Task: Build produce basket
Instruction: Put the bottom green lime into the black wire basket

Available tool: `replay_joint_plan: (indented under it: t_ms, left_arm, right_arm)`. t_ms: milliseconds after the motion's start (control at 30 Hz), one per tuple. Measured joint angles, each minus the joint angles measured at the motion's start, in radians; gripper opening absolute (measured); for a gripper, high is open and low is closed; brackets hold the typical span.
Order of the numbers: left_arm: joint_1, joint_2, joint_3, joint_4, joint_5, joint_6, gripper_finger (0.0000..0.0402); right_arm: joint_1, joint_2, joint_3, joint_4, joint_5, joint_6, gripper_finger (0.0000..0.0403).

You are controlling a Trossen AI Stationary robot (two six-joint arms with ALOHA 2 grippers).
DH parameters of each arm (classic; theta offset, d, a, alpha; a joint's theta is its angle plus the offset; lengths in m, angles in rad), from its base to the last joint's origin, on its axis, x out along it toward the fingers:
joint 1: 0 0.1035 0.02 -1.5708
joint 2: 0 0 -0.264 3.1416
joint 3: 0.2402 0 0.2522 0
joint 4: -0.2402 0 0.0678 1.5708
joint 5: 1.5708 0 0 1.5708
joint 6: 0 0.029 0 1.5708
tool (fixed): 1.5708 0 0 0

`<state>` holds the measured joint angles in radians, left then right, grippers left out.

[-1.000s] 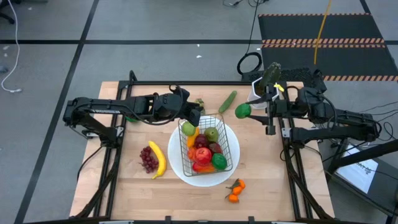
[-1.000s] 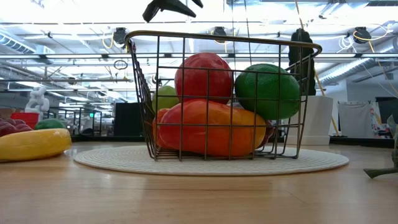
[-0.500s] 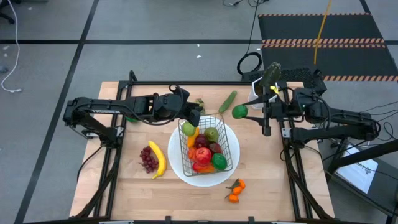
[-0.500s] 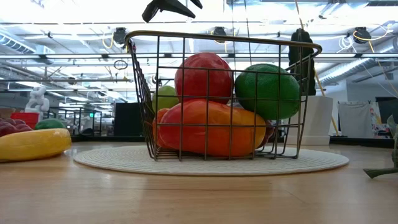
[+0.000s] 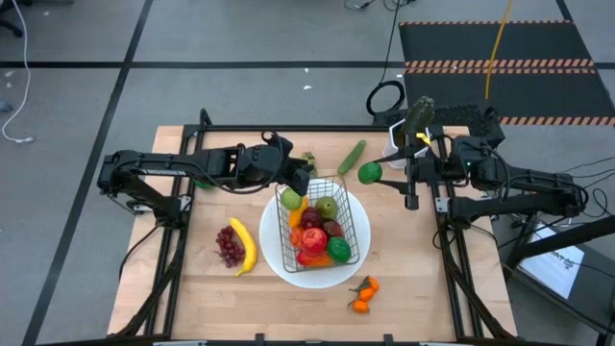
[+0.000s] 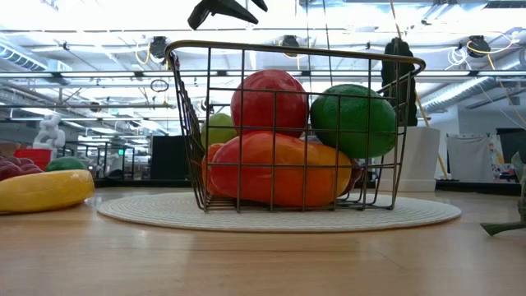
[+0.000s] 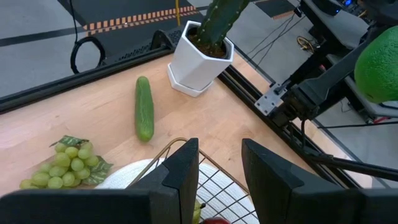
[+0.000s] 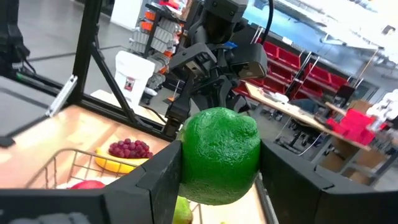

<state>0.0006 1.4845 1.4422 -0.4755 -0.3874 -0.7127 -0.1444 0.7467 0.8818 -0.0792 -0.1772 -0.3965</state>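
Observation:
The dark wire basket (image 5: 323, 223) stands on the round white plate (image 5: 279, 259) and holds several toy fruits; it fills the low view (image 6: 296, 123). My right gripper (image 5: 377, 174) is shut on a green lime (image 5: 370, 173) just right of the basket's far end. My left gripper (image 5: 306, 176) hangs open and empty over the basket's far left corner, whose rim shows below it in the left wrist view (image 7: 186, 146). A banana (image 5: 245, 247) and purple grapes (image 5: 229, 246) lie left of the plate. My right gripper pinches the lime's two opposite sides (image 8: 186, 163) between its two fingers (image 8: 163, 180). The fingers lie about level and come from the table's right. The lime is lifted clear of the table.
A cucumber (image 5: 352, 157) and green grapes (image 5: 309, 159) lie beyond the basket. A white pot with a cactus (image 5: 399, 144) stands at the far right, close behind my right arm. Small orange fruits (image 5: 363, 293) lie near the front, right of the plate.
My right gripper has gone a little toward the table's left, closer to the basket, with the lime still lifted in its fingers; in the last half second it has kept still.

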Motion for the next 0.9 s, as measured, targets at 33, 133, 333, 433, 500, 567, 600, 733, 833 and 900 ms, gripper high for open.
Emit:
replay_joint_plan:
  t_ms: [33, 133, 333, 433, 500, 567, 600, 733, 833, 900]
  left_arm:
    - [0.000, 0.000, 0.000, 0.000, 0.000, 0.000, 0.0122]
    - [0.000, 0.000, 0.000, 0.000, 0.000, 0.001, 0.0122]
    - [0.000, 0.000, 0.000, 0.000, 0.000, 0.001, 0.0122]
    - [0.000, 0.000, 0.000, 0.000, 0.000, 0.002, 0.0122]
    - [0.000, 0.000, 0.000, 0.001, 0.001, 0.002, 0.0122]
    - [0.000, 0.000, 0.000, 0.001, 0.026, 0.015, 0.0122]
    - [0.000, 0.000, 0.000, 0.003, 0.044, 0.024, 0.0122]
    - [0.000, -0.010, 0.000, 0.005, 0.109, 0.061, 0.0122]
    - [-0.001, -0.018, 0.001, 0.007, 0.134, 0.102, 0.0122]
    - [-0.001, -0.016, 0.001, -0.003, 0.136, 0.131, 0.0122]
  right_arm:
    - [0.000, 0.000, 0.000, 0.000, 0.000, 0.020, 0.0196]
    - [0.000, 0.000, 0.000, 0.000, 0.002, 0.079, 0.0196]
    - [0.000, 0.000, 0.000, 0.000, 0.088, 0.275, 0.0196]
    - [0.000, 0.000, 0.000, 0.000, 0.105, 0.410, 0.0196]
    - [0.000, 0.000, 0.000, 0.000, 0.104, 0.506, 0.0196]
    - [0.000, 0.000, 0.000, 0.000, 0.103, 0.610, 0.0196]
    - [0.000, 0.000, 0.000, 0.000, 0.103, 0.662, 0.0196]
    - [0.000, 0.000, 0.000, 0.000, 0.103, 0.865, 0.0196]
    - [0.000, 0.000, -0.002, 0.000, 0.103, 1.002, 0.0196]
    - [0.000, 0.000, -0.008, -0.002, 0.103, 1.086, 0.0196]
